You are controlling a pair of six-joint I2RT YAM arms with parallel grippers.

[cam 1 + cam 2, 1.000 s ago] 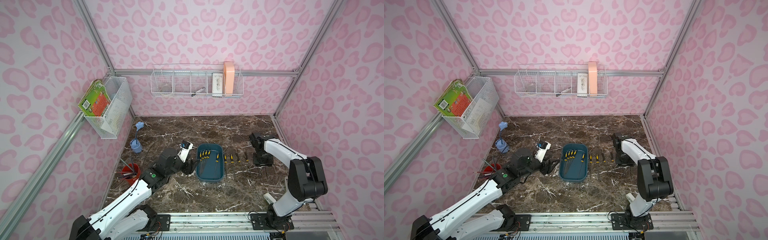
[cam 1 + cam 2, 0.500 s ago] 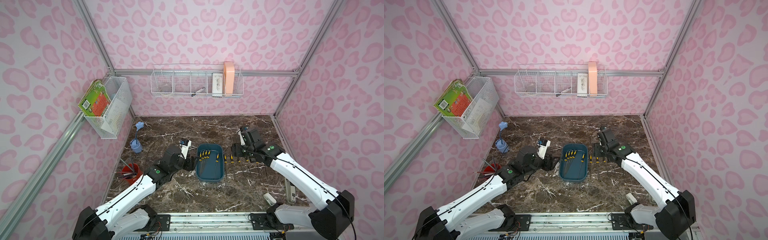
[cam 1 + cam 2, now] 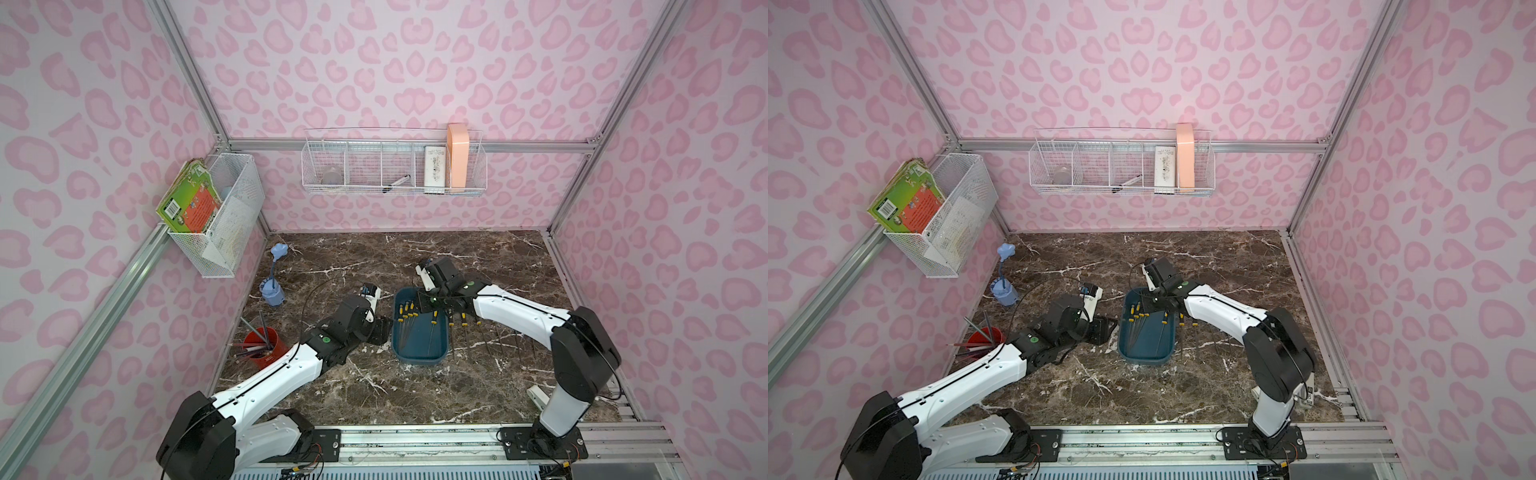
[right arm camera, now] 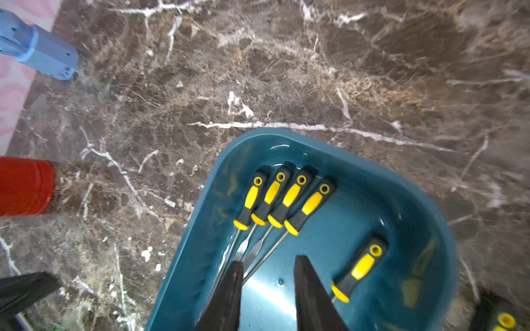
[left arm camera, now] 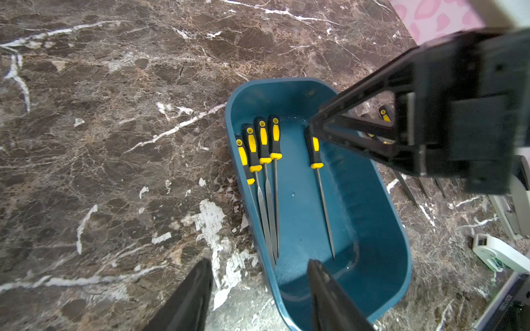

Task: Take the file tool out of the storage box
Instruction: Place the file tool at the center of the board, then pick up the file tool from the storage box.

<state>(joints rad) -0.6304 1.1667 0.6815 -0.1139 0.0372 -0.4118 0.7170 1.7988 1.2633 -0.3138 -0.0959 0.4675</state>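
Observation:
The storage box (image 3: 419,353) (image 3: 1144,351) is a dark teal tub in the middle of the marble table. Several file tools with yellow-and-black handles lie inside: a bunch (image 5: 261,143) (image 4: 284,197) by one long wall, and one lone file (image 5: 315,152) (image 4: 361,266). My left gripper (image 5: 259,275) (image 3: 382,328) is open and hovers beside the box's left wall (image 5: 258,229). My right gripper (image 4: 268,266) (image 3: 428,303) hangs partly open above the box (image 4: 401,186), empty, between the bunch's shafts and the lone file's handle.
Several more files (image 3: 463,320) lie in a row on the table right of the box. A red pen pot (image 3: 266,347) and a blue holder (image 3: 272,293) stand at the left wall. White wire baskets (image 3: 395,166) hang on the walls. A white object (image 3: 540,395) lies front right.
My right arm has swung left from the row of files on the table to over the box, and its jaws have narrowed. My left gripper has come down beside the box's wall.

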